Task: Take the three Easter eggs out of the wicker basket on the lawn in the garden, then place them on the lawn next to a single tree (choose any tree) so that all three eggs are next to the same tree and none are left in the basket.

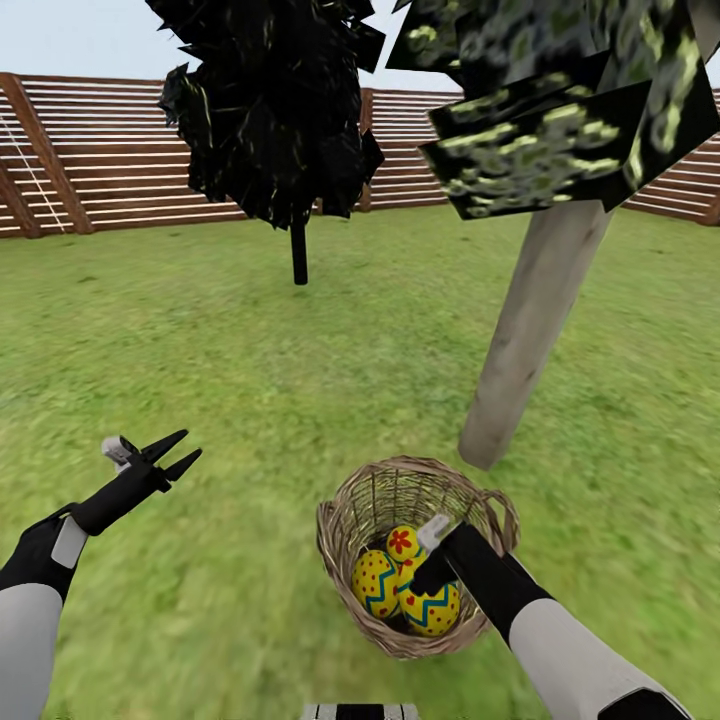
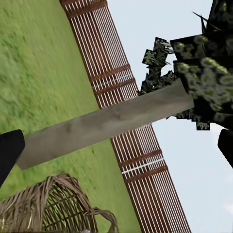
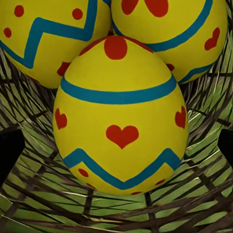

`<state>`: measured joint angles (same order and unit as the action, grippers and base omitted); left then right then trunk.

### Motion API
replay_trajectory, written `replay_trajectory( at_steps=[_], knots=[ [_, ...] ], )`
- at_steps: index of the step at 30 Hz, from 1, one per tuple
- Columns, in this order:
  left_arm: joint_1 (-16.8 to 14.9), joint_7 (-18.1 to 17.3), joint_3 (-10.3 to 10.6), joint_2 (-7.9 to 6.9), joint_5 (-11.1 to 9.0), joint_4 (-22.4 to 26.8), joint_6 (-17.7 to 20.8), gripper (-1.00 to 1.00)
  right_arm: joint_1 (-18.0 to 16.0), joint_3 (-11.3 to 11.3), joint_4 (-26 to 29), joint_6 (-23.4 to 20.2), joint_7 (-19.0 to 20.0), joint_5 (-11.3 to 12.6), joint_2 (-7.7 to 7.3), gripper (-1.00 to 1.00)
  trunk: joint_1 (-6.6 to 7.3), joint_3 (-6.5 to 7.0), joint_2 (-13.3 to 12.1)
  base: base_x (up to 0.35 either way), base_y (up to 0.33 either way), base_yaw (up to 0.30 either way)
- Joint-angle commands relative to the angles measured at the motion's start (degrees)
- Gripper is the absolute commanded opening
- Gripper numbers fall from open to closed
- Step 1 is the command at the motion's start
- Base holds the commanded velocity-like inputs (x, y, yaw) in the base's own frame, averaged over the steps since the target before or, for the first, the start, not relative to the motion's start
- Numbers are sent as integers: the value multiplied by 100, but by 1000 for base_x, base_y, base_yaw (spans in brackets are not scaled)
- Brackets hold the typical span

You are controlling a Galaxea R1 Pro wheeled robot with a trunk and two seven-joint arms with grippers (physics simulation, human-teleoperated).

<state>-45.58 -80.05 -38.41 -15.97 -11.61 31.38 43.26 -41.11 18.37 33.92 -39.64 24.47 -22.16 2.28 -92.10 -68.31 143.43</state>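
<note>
Three eggs (image 1: 400, 585) in basket (image 1: 345, 520) beside tree (image 1: 530, 330); right end effector (image 1: 432, 575) spread among them; left end effector (image 1: 180, 455) open.

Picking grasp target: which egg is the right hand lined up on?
The heart egg, centred between the right hand's fingers; the dotted egg and third egg lie behind it.

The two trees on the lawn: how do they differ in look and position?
The grey-trunked tree has a thick, pale, leaning trunk and yellow-flecked foliage; the black tree has a thin, upright, black trunk and black foliage. The grey-trunked tree stands just behind the wicker basket; the black tree stands farther back, nearer the fence. Both rise from grass.
</note>
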Motion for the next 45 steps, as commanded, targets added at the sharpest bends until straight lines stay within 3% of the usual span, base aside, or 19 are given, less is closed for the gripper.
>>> replay_trajectory(
  at_steps=[1,14,21,37,38,45],
  knots=[
    [-4,-19,-9,0,1,-1,61,100,-2,3,16,-17,41,-61,-4,100,-1,-28,4,0,0,0],
    [-4,-19,-9,0,1,-2,60,100,-2,0,86,3,3,-77,-29,100,-35,-316,21,0,0,0],
    [-4,-19,-9,6,1,0,60,100,-2,0,81,40,-401,-72,-18,100,-53,-471,30,0,0,0],
    [-4,-11,-4,6,1,0,60,100,-2,26,89,44,-357,-52,9,100,-94,-825,52,0,0,0],
    [-4,-11,-5,6,1,-3,60,100,-2,26,89,44,-356,-52,9,-100,-96,-847,53,0,0,0],
    [-4,-10,-2,7,1,-2,60,100,-2,26,89,35,-353,-43,18,-100,-104,-914,57,0,0,0]
  ],
)
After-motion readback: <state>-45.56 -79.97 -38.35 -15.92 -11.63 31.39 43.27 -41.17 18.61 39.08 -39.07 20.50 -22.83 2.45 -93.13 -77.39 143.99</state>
